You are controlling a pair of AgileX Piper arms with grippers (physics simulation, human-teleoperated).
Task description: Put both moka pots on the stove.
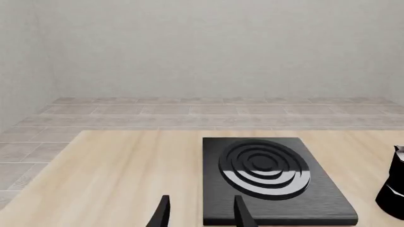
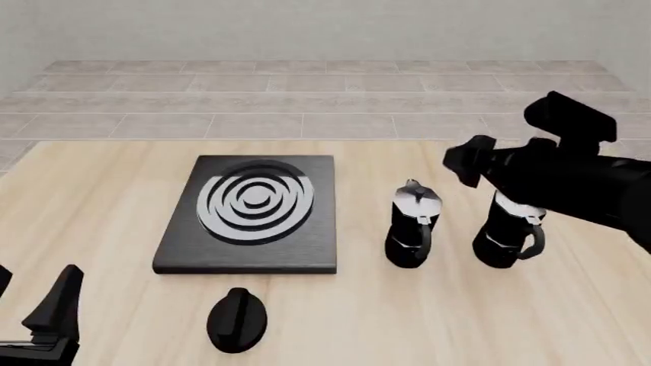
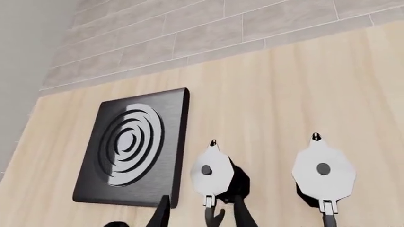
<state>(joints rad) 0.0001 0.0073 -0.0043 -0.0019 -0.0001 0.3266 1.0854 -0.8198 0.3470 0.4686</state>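
pale wooden table (image 2: 112, 229) seen from the arms' side, grey tiled floor beyond its far edge.

two moka pots, alike: small, glossy black, faceted bodies pinched at a narrow waist, silvery lids with a dark top knob, side handles turned toward the near edge. left moka pot (image 2: 412, 226) upright right of the table's middle. right moka pot (image 2: 508, 232) upright just beside it, toward the right edge, top partly hidden behind the arm in the front view. from above, in the right wrist view, lids shown as pale faceted discs with pointed spouts: left moka pot (image 3: 213, 174), right moka pot (image 3: 322, 174). both standing on bare wood, apart from each other and from the stove.

stove (image 2: 251, 214): flat black rectangular slab left of the pots, near the table's middle, topped with concentric silver-white rings; much wider than a pot. nothing on it. black oval knob (image 2: 237, 319) lying near the table's near edge, in front of the stove's near edge.

right gripper (image 3: 197, 215) raised above the pots, fingers spread apart, holding nothing, left pot's handle seen between them. left gripper (image 1: 199, 212) low by the near left corner, fingers parted, empty, pointing toward the stove's near edge.
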